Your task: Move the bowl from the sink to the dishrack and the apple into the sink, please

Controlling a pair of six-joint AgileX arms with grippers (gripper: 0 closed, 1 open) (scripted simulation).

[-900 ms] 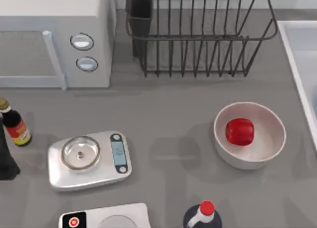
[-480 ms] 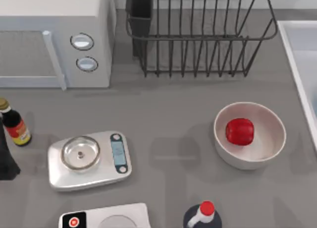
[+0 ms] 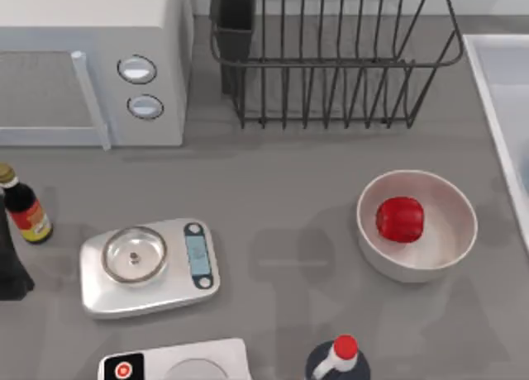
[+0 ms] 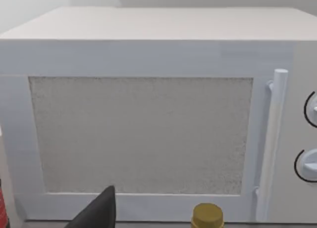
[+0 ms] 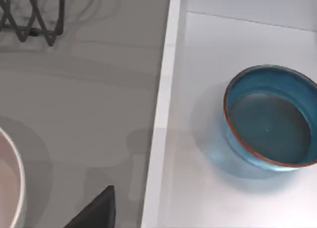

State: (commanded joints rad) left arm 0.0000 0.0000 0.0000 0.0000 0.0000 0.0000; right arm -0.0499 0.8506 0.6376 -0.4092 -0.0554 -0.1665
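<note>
The teal-blue bowl (image 5: 270,116) with its thin red-orange line rests upright inside the pale sink (image 5: 198,64), near the rim. That sink (image 3: 504,91) runs along the table's right edge. The glossy red apple (image 3: 400,219) lies in a larger white bowl (image 3: 450,248) just left of the sink. At the back centre stands the dark wire dishrack (image 3: 331,62) with nothing in it, its black utensil cup (image 3: 235,12) at the left corner. My right gripper (image 5: 96,213) hangs over the counter by the sink's rim, short of the bowl. My left gripper (image 4: 99,210) faces the microwave at the far left.
A white microwave (image 3: 91,58) fills the back left. In front of it are a dark sauce bottle (image 3: 25,211), a silver kitchen scale (image 3: 149,264), a white device with a red button (image 3: 173,365) and a red-capped bottle (image 3: 337,359). Open counter lies between rack and white bowl.
No object has moved. Only the faint shadows on the counter around the white bowl have shifted a little.
</note>
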